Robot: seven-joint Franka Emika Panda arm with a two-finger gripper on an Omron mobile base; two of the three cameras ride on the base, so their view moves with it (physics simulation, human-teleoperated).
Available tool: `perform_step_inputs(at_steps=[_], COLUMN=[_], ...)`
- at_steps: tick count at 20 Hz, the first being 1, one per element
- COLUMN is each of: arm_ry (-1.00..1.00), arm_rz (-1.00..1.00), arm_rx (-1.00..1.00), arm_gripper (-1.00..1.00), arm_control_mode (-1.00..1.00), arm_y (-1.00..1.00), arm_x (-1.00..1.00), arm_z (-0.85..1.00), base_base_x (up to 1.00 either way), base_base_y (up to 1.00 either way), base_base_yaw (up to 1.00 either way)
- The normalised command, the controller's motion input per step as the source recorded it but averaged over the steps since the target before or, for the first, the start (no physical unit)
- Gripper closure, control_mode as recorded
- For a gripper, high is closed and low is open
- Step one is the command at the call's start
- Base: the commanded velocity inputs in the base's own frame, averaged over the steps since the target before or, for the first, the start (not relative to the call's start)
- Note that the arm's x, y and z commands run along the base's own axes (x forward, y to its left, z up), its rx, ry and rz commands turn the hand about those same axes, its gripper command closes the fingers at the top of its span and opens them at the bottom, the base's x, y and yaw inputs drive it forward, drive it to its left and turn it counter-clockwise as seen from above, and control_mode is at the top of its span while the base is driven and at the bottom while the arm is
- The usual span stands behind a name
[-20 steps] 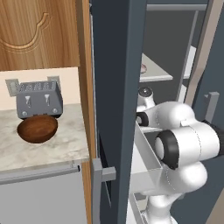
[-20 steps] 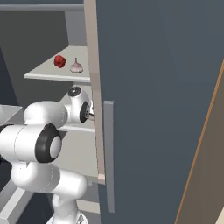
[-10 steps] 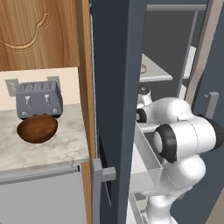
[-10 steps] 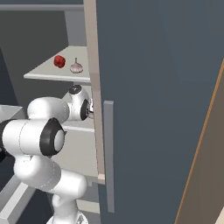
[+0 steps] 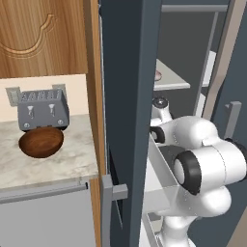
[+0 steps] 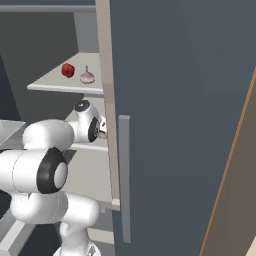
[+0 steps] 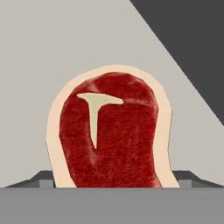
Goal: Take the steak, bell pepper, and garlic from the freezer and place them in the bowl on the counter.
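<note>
A: The steak (image 7: 111,133) looks grainy and matt, with a smooth pale fat rim, in front of a flat matt grey shelf (image 7: 39,52).

B: The bowl (image 5: 41,142) is glossy dark wood; the worktop (image 5: 53,161) is marbled stone; the toaster (image 5: 42,109) is dull grey metal.

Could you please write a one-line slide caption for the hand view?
Close-up of the steak held between the gripper's fingers, in front of a grey freezer shelf.
</note>
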Motion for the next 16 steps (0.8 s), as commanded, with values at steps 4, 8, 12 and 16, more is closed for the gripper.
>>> perform_step_inputs(at_steps=[4,8,12,16], arm_ry=[-0.02,0.0,0.0,0.0], arm_rz=[0.0,0.0,0.0,0.0], arm_rx=[0.0,0.0,0.0,0.0], arm_gripper=[1.0,1.0,1.0,1.0], arm_control_mode=[-1.0,-1.0,-1.0,-1.0], arm_y=[0.0,-0.07,-0.05,0.0], arm_x=[-0.39,-0.32,-0.09,-0.1], arm_z=[0.06,0.21,0.31,0.29], base_base_x=[0.0,0.0,0.0,0.0], base_base_y=[0.0,0.0,0.0,0.0], base_base_yaw=[0.0,0.0,0.0,0.0])
